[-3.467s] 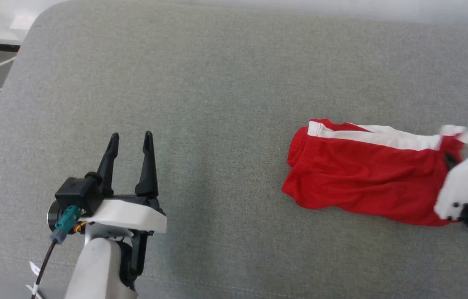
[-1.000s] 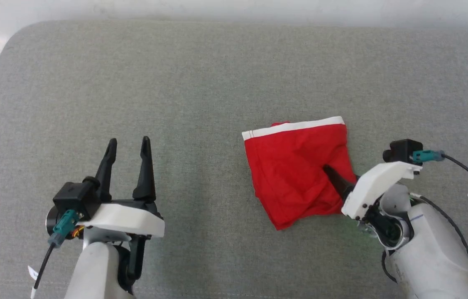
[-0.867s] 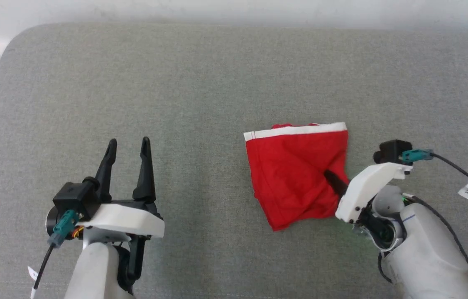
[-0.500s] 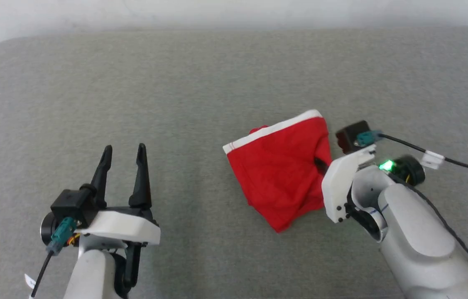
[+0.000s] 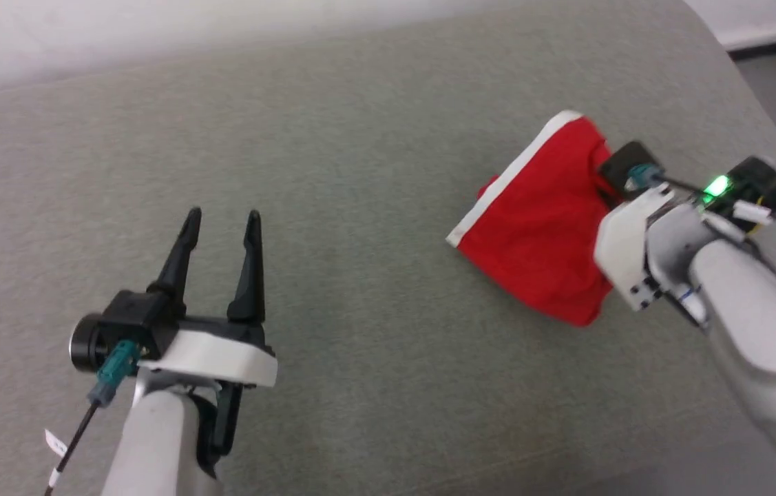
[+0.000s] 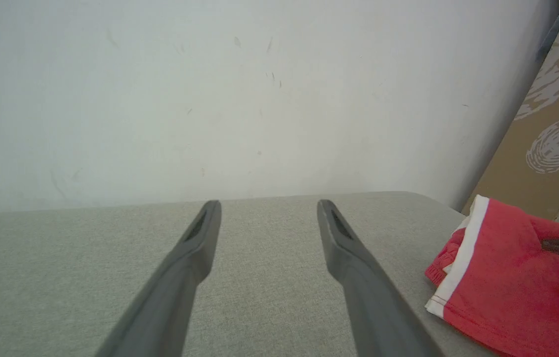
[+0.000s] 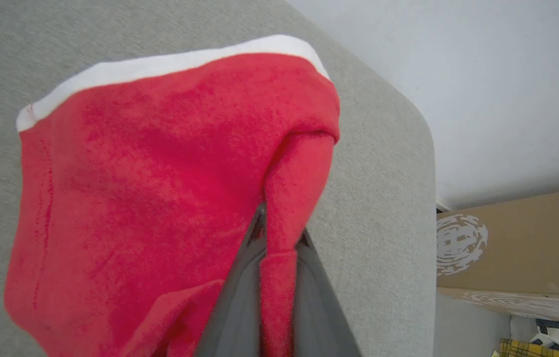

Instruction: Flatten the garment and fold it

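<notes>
Your grey cushion [image 5: 360, 172] met a white wall [image 6: 259, 99], cardboard [image 6: 552, 148] beyond its right end. Near that end lay the garment [image 5: 539, 227], red, white-striped, bunched; your right gripper [image 7: 279, 233] clamped a fold, left gripper [image 5: 222, 220] with jaws apart.

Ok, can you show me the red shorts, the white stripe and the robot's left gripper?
red shorts [image 5: 532, 234], head view, middle of the red cloth.
white stripe [image 7: 170, 62], right wrist view, middle of the stripe.
left gripper [image 5: 222, 213], head view, midway between its fingertips.
</notes>
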